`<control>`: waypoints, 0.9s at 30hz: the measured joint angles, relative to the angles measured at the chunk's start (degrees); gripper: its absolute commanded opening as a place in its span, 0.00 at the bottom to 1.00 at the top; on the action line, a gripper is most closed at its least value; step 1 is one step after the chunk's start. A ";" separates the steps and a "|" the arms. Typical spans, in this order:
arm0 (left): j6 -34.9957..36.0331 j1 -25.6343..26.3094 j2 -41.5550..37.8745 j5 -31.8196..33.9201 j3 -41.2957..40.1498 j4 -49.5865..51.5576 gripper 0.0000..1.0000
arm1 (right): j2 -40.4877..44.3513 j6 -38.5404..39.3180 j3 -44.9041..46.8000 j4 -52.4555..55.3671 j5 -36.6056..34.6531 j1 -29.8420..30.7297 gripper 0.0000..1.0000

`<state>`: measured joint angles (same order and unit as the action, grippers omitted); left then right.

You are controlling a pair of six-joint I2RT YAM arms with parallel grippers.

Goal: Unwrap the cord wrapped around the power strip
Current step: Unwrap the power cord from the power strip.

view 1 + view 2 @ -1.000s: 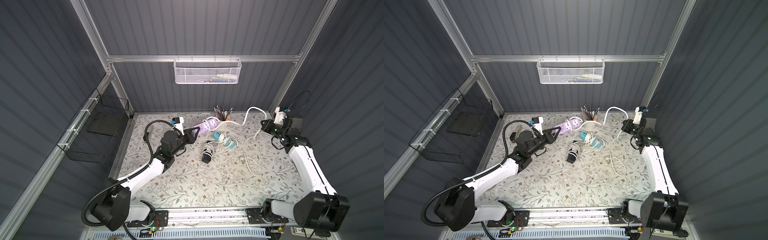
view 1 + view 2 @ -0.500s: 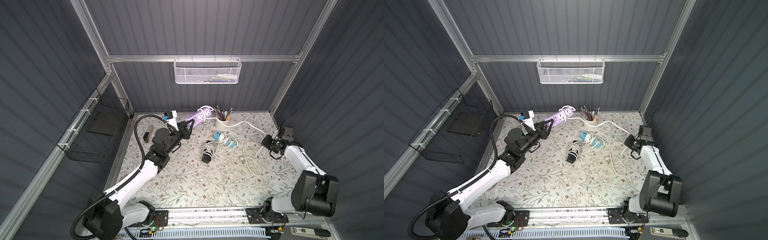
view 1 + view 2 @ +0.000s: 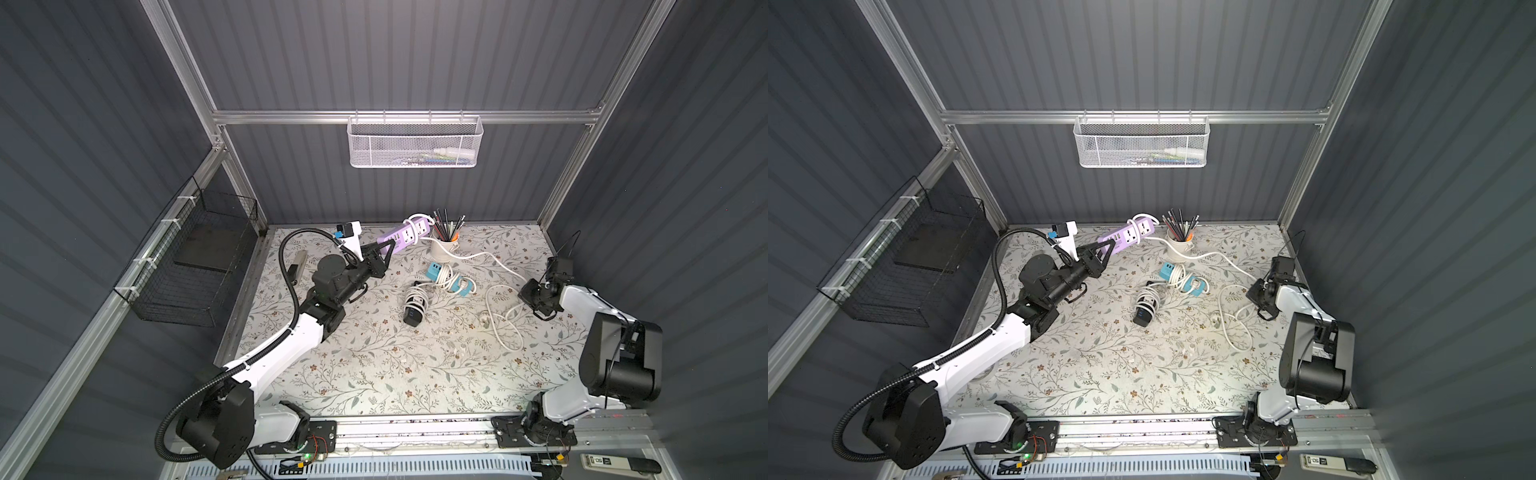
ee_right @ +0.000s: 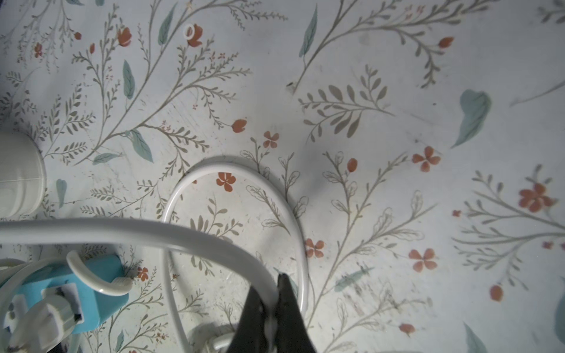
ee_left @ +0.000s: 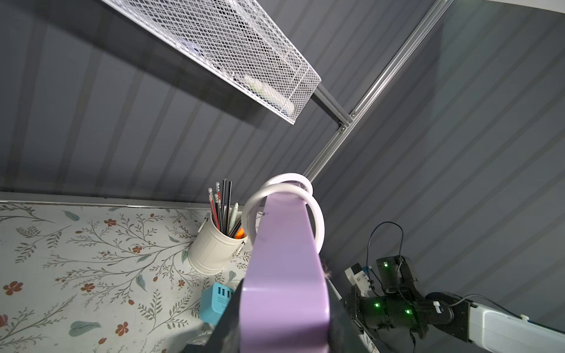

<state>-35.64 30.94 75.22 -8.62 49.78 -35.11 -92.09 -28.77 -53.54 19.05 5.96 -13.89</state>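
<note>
The left claw [image 3: 383, 250] is clenched on the near end of the purple power strip [image 3: 404, 235], holding it raised and tilted above the surface [image 3: 374, 365] with its far end just beside the pencil cup [image 3: 443, 250]. The white cord [image 3: 478, 254] is looped around that far end, passes the cup and runs through the air above the surface to the right claw [image 4: 273, 292], which is clenched on it well apart from the cup. The rest of the cord lies in loose loops on the surface near the right claw, also well apart from the cup.
</note>
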 measured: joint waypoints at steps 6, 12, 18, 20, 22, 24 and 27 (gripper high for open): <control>-0.98 1.31 2.49 -1.97 0.22 -2.19 0.00 | -3.15 -0.83 0.28 -1.49 2.32 0.11 0.27; -1.01 2.67 4.52 -3.28 1.62 -2.25 0.00 | -1.81 0.13 1.27 -0.48 3.41 2.38 0.57; -1.01 3.28 4.96 -4.09 1.73 -2.67 0.00 | 5.99 1.31 1.36 -0.44 3.74 3.56 0.82; -1.03 3.28 5.03 -4.35 1.95 -2.67 0.00 | 9.68 2.25 1.49 -0.94 3.98 4.31 0.98; -1.14 3.28 5.09 -4.57 2.47 -2.62 0.00 | 13.00 3.06 1.86 -2.36 4.52 5.90 0.99; -1.44 3.28 5.16 -4.72 3.30 -2.62 0.00 | 16.15 3.93 2.71 -5.75 6.82 8.28 0.99; -1.66 3.56 5.16 -4.74 4.96 -2.12 0.00 | 18.43 4.37 5.66 -13.92 12.44 11.52 0.99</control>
<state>-37.30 34.50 80.38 -13.37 54.74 -37.23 -73.67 -24.40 -47.88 5.13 18.39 -2.37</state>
